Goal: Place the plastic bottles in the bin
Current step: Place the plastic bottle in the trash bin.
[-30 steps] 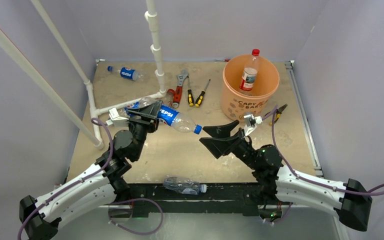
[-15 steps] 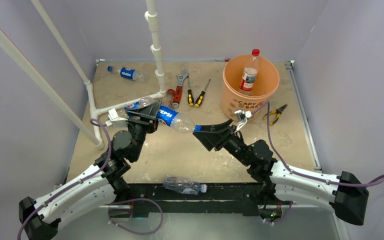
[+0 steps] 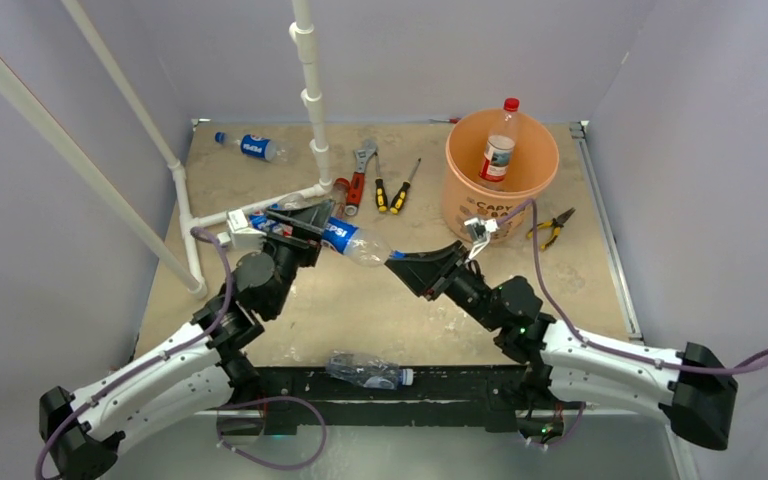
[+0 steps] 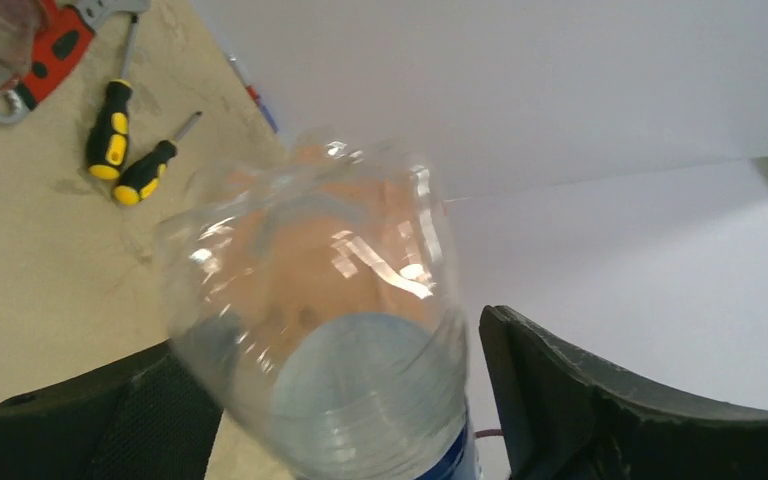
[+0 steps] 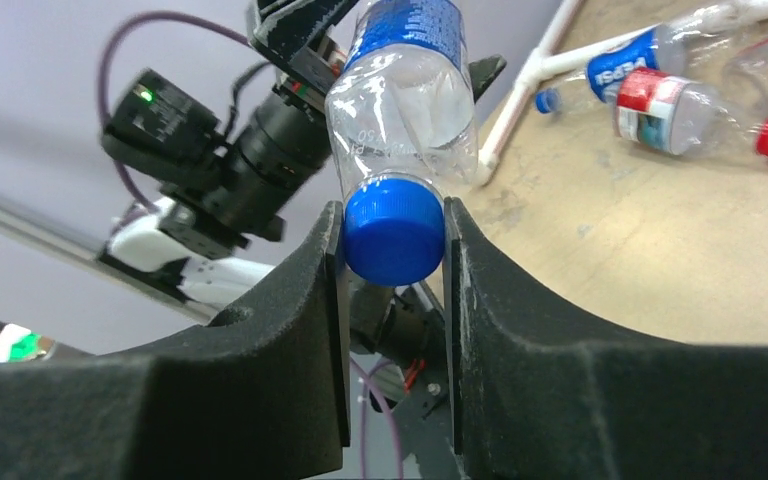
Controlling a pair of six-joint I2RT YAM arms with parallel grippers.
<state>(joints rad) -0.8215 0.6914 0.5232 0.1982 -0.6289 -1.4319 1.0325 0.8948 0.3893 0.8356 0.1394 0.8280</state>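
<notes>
The counter (image 3: 360,310) is a scuffed tan slab with an orange bin (image 3: 460,205) standing at the back right and pliers (image 3: 550,225) just beside it. Middle back there's a red-handled wrench (image 3: 359,175) next to 2 yellow-black screwdrivers (image 3: 394,190), plus a white pipe frame (image 3: 312,110) standing on the left. 1 Pepsi bottle (image 3: 252,147) lies in the far left corner, and a crushed clear bottle (image 3: 365,370) is at the near edge.

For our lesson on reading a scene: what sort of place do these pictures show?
Most likely a robotics lab test cell: a left arm and right arm bolted at the edge of a walled-in table, with staged props such as a Pepsi bottle, a red-handled wrench and an orange bucket.
</notes>
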